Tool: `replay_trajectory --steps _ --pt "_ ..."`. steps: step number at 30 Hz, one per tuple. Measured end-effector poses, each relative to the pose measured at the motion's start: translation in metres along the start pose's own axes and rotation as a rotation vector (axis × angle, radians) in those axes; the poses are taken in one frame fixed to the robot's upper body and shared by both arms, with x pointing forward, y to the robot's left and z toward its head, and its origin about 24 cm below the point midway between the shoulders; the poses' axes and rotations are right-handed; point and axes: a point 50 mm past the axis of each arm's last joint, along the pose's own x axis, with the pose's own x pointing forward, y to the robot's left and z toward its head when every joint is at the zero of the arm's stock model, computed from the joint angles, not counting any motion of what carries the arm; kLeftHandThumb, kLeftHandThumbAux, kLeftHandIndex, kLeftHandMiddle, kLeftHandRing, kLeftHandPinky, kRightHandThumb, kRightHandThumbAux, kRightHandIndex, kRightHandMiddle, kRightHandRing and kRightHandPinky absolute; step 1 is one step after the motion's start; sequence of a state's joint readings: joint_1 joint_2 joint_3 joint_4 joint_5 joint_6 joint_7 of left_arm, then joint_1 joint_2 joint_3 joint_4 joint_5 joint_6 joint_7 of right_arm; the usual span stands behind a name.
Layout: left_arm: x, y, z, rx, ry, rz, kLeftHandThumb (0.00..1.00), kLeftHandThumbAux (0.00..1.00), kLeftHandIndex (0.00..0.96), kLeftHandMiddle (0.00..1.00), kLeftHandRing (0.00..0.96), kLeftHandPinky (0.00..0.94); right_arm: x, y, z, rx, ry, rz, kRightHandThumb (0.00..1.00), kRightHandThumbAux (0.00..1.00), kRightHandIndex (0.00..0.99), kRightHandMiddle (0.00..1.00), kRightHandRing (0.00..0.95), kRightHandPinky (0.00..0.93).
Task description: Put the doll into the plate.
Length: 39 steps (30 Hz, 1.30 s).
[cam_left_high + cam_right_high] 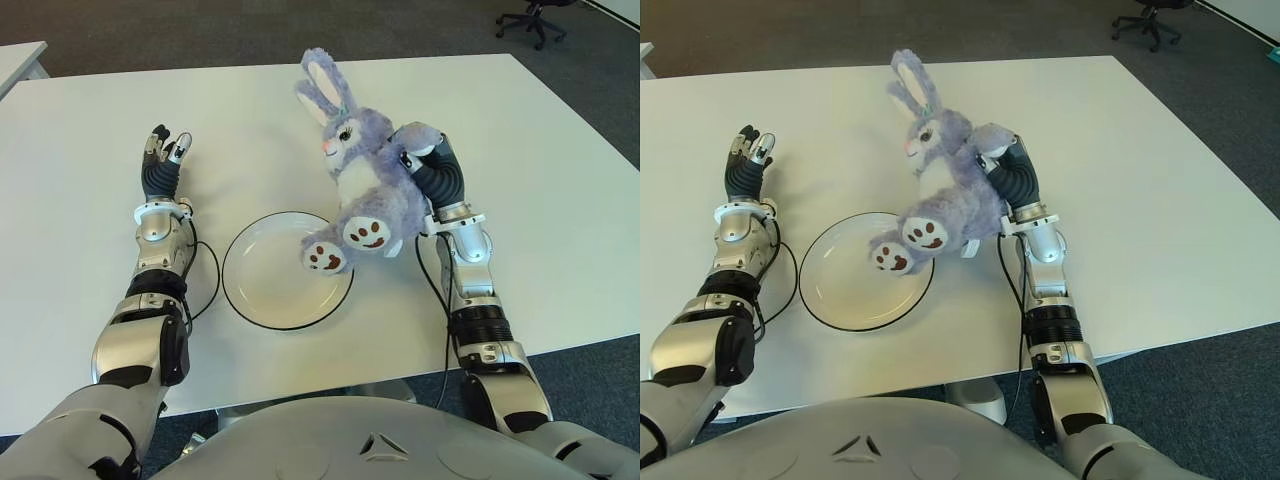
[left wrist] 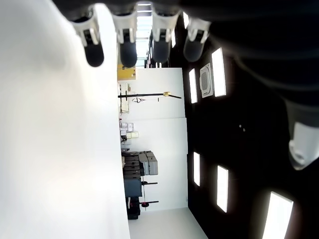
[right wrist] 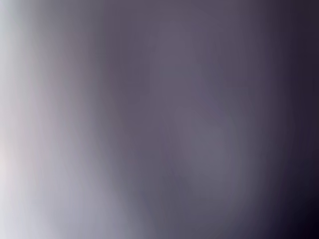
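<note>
Here, right robot hand (image 1: 425, 165) clutching doll (image 1: 365, 185) over plate (image 1: 255, 285), left robot hand (image 1: 163, 160) open.

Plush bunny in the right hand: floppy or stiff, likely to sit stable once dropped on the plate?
Probably soft: the bunny hangs tilted from the right hand, feet over the plate rim. Likely light. It may flop over rather than sit upright.

Fluffy plush doll (image 1: 365, 185) — glossy plate (image 1: 262, 285), matt table (image 1: 560, 200)
</note>
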<state>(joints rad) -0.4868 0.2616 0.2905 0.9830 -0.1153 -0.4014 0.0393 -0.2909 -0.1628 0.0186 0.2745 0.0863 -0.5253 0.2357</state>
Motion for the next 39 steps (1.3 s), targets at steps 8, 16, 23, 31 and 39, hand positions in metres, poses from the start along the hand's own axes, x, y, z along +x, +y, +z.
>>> replay_trajectory --steps 8,16,23,31,39 --pt "0.000 0.000 0.000 0.000 0.000 0.002 0.000 0.455 0.000 0.072 0.085 0.084 0.002 0.002 0.003 -0.003 -0.011 0.006 0.849 0.668 0.407 0.583 0.708 0.686" --pt "0.000 0.000 0.000 0.001 0.000 0.002 0.000 0.465 0.000 0.076 0.090 0.075 0.003 0.003 0.005 -0.002 -0.013 0.008 0.849 0.668 0.407 0.581 0.722 0.701" --pt "0.000 0.000 0.000 0.001 0.000 0.001 0.000 0.467 0.000 0.079 0.092 0.083 0.006 0.005 0.007 -0.002 -0.020 0.001 0.852 0.663 0.417 0.590 0.713 0.682" --pt "0.000 -0.001 0.000 0.001 -0.001 0.000 0.000 0.460 0.000 0.088 0.101 0.079 0.008 0.010 0.011 0.015 -0.023 0.017 0.852 0.665 0.414 0.585 0.710 0.685" --pt "0.001 -0.001 0.001 0.000 -0.004 0.004 0.000 0.471 0.000 0.082 0.098 0.082 0.009 0.015 0.011 0.033 -0.011 0.039 0.851 0.666 0.409 0.581 0.723 0.686"
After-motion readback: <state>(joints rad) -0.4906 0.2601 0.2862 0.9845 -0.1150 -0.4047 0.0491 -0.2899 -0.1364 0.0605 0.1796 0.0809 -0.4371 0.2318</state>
